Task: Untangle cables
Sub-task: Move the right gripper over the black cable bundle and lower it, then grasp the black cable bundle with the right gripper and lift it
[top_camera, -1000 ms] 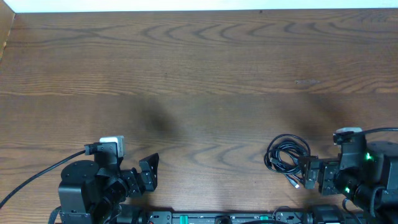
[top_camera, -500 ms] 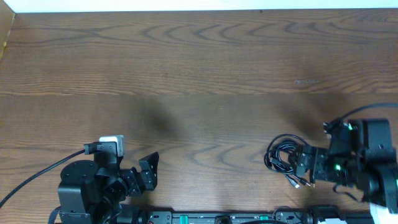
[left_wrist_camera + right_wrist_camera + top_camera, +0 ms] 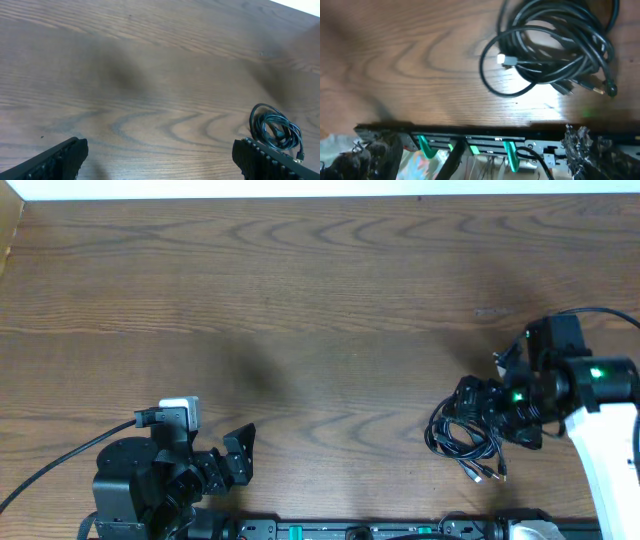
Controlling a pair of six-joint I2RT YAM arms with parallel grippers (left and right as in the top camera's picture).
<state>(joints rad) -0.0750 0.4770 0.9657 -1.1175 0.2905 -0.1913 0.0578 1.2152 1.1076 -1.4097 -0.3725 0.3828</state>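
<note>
The cables point(image 3: 458, 442) are thin black cords in a loose knotted coil at the front right of the table, with small plug ends point(image 3: 483, 474) pointing toward the front edge. My right gripper point(image 3: 490, 416) hangs open well above the coil's far side, holding nothing. In the right wrist view the cables point(image 3: 555, 50) fill the top, beyond the gripper point(image 3: 480, 157), with a white plug tip point(image 3: 506, 60) inside the loops. My left gripper point(image 3: 238, 457) stands open and empty at the front left. The left wrist view shows the cables point(image 3: 276, 126) far right, past the gripper point(image 3: 162, 160).
The wooden table point(image 3: 320, 310) is bare wood across its middle and back. A black rail with green clips point(image 3: 470, 145) runs under the front edge, close in front of the coil. A thick black robot cable point(image 3: 50, 470) trails from the left arm.
The right arm has come down and back from the front edge and turned, bringing its open gripper over the cable coil. The left arm has not moved.
</note>
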